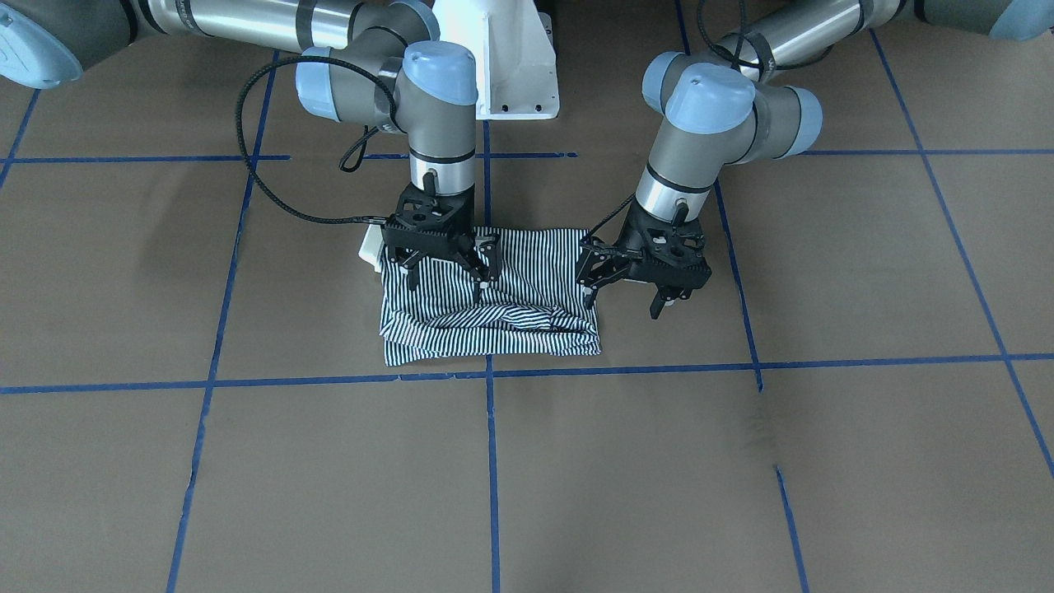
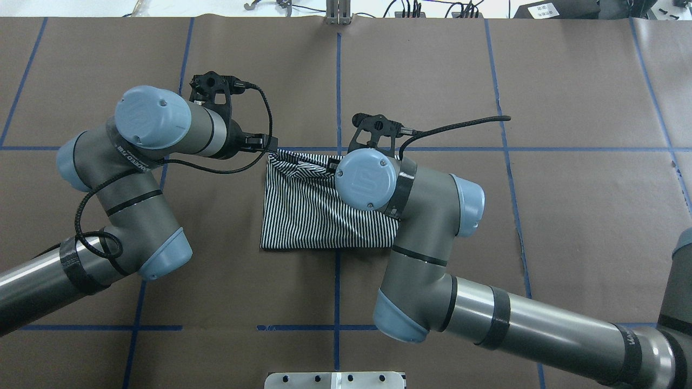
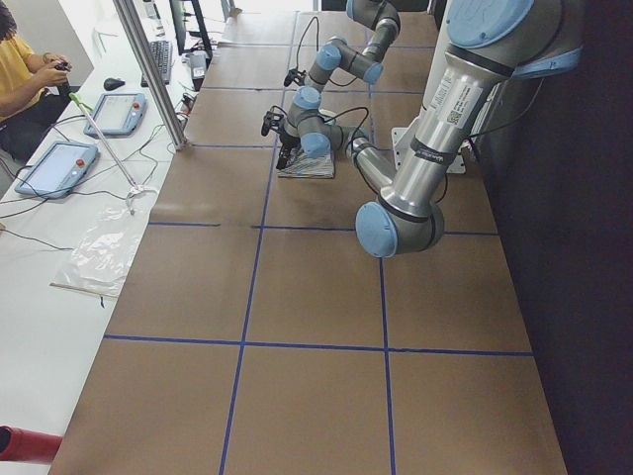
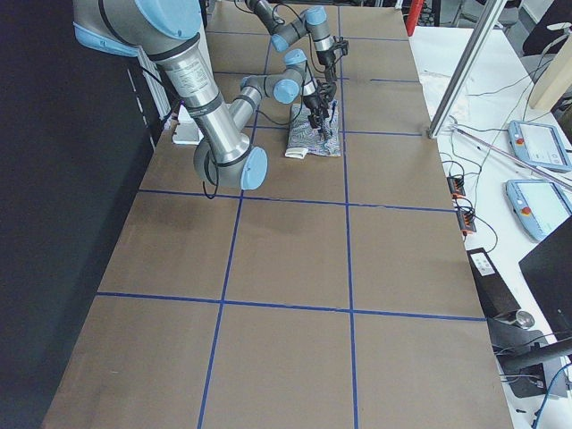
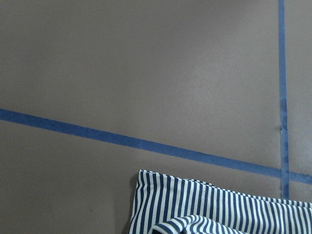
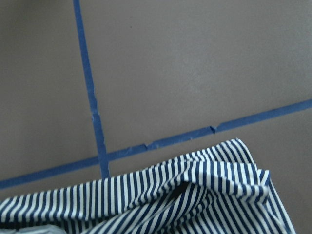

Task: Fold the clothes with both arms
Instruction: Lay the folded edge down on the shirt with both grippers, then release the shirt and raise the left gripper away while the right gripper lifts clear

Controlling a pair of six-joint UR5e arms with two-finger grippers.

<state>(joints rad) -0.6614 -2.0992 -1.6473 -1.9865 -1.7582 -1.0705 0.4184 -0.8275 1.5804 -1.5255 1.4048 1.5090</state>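
- Right under the wrists, we see the polo shirt already doubled into a compact striped rectangle. It straddles the centre tape line and sits just on the robot's side of a cross line.
- The right gripper hangs over the shirt's right half with its fingers spread, pinching nothing that we can see.
- The left gripper is likewise spread at the shirt's left edge, one finger beside the cloth. We cannot tell whether it touches.
- We judge the shirt light, limp and a little slippery on paper, so its stacked layers would slide apart if only the top one were pinched.
- A rumpled ridge runs along the edge away from the robot. We would take hold at the two corners of one edge, biting through every layer.
- The table is covered in flat brown paper gridded with blue tape, with the white pedestal behind the shirt.
- Farther off, past the table's long edge, there is a white bench with teach pendants, cables, a plastic bag and a seated person in yellow.
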